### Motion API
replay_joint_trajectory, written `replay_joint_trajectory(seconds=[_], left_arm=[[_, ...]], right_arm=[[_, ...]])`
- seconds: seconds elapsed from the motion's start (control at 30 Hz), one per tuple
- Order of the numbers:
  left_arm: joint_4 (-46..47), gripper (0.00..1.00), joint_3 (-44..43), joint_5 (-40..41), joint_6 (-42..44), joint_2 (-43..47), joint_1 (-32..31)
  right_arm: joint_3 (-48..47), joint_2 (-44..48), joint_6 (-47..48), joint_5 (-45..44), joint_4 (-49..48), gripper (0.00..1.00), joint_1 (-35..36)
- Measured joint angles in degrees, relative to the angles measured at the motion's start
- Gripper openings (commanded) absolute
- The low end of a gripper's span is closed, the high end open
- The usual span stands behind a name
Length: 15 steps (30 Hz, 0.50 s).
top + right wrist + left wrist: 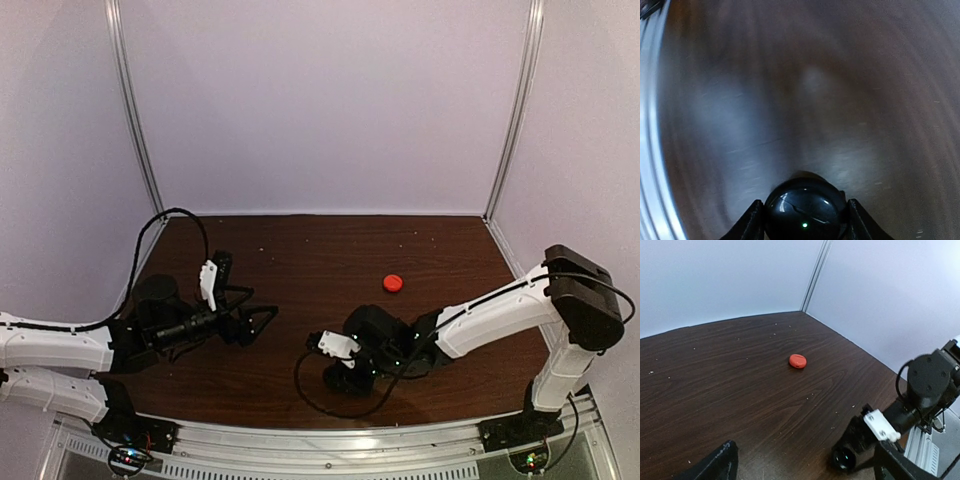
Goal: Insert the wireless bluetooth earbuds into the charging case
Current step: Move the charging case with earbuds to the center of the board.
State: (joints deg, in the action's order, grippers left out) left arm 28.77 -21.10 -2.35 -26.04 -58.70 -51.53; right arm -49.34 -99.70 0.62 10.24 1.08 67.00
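Note:
My right gripper (340, 372) is shut on a round glossy black charging case (805, 214) with a small green light, holding it low over the table near the front edge. The lid looks closed. The black case also shows in the left wrist view (844, 459). A closed round red-orange case (394, 283) lies on the table behind the right gripper, and it shows in the left wrist view (797, 360). My left gripper (262, 320) is open and empty above the table's left side, pointing toward the right arm. No earbuds show in any view.
The dark wooden table (320, 250) is closed in by white walls at the back and sides. A metal rail (330, 440) runs along the front edge. The right arm's white link (490, 310) stretches across the right side.

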Motion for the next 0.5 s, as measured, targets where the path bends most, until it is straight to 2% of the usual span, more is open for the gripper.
replay_joint_trajectory(seconds=[0.13,0.23,0.37,0.5], left_arm=[[0.22,0.97,-0.22,2.10,0.04,-1.20,0.00],[-0.24,0.98,-1.29,3.21,0.48,-1.99,0.00],[-0.48,0.98,-3.58,4.13,1.60,-2.14,0.15],[-0.68,0.98,-4.96,4.83,1.95,-2.56,1.07]], right_arm=[[-5.07,-0.59,-1.20,-2.93,0.50,0.40,-9.60],[-12.37,-3.93,-2.03,-5.09,0.35,0.40,-15.50],[-19.89,-10.05,-2.58,-6.47,0.76,0.40,-20.24],[-22.91,-15.04,-2.84,-7.72,1.99,0.40,-22.62]])
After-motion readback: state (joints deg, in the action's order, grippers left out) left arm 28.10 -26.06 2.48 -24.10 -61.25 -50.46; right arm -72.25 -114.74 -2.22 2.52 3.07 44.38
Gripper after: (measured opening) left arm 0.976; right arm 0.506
